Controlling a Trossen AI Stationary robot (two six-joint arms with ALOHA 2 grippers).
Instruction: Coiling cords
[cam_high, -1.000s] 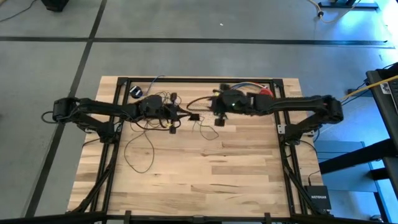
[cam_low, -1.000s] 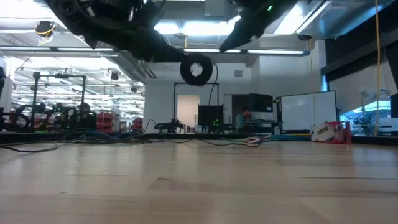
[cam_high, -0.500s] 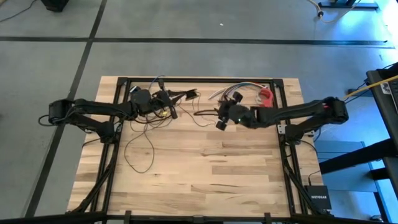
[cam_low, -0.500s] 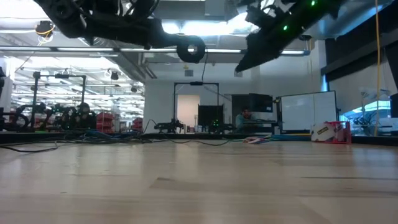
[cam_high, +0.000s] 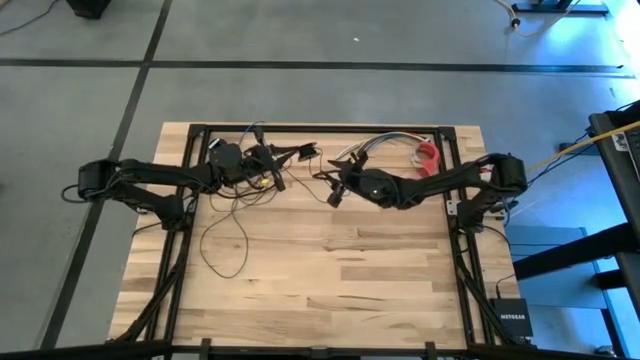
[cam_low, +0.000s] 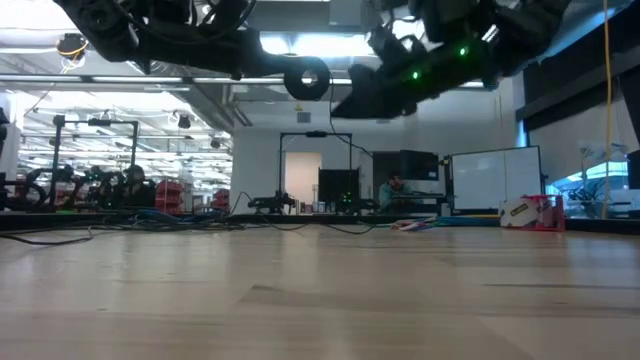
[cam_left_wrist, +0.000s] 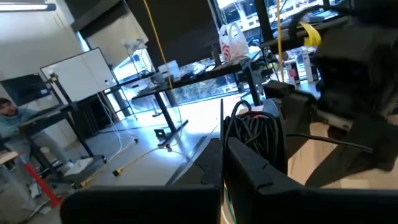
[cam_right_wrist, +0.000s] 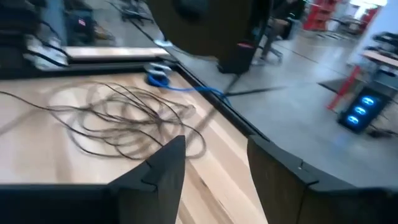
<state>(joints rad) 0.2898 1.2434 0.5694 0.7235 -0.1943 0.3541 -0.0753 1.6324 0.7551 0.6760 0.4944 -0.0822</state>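
Left pincer (cam_high: 268, 168) clamped on a bunch of the cords (cam_high: 236, 200), lifted near the desk's (cam_high: 330, 280) 11 o'clock; slack loops trail toward 8 o'clock. Right pincer (cam_high: 334, 190) part open, empty, beside them. Risk we see: dangling loops snag or tangle when the right closes.

Right pincer (cam_high: 333, 186) now farther left, nearer the cords (cam_high: 240, 205).
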